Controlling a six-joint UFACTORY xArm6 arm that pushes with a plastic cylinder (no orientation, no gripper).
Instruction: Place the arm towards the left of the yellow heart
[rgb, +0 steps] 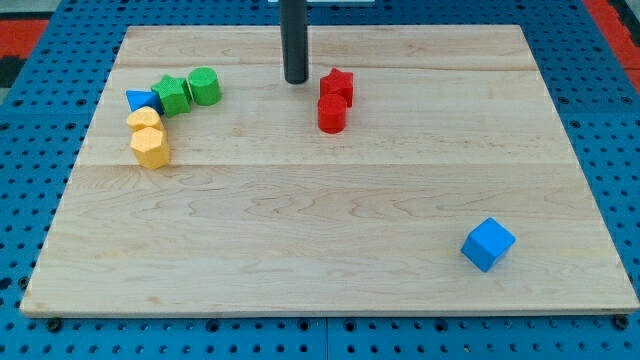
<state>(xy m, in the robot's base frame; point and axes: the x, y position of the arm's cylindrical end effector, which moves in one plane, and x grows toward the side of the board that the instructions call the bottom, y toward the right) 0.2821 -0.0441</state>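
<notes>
The yellow heart lies at the board's left, touching a yellow hexagon just below it and a blue triangle just above it. My tip rests on the board near the view's top centre, far to the right of the yellow heart and just left of the red star. The rod stands upright and runs out of the view's top.
A green star and a green cylinder sit right of the blue triangle. A red cylinder touches the red star from below. A blue cube lies at the lower right. The wooden board sits on a blue pegboard.
</notes>
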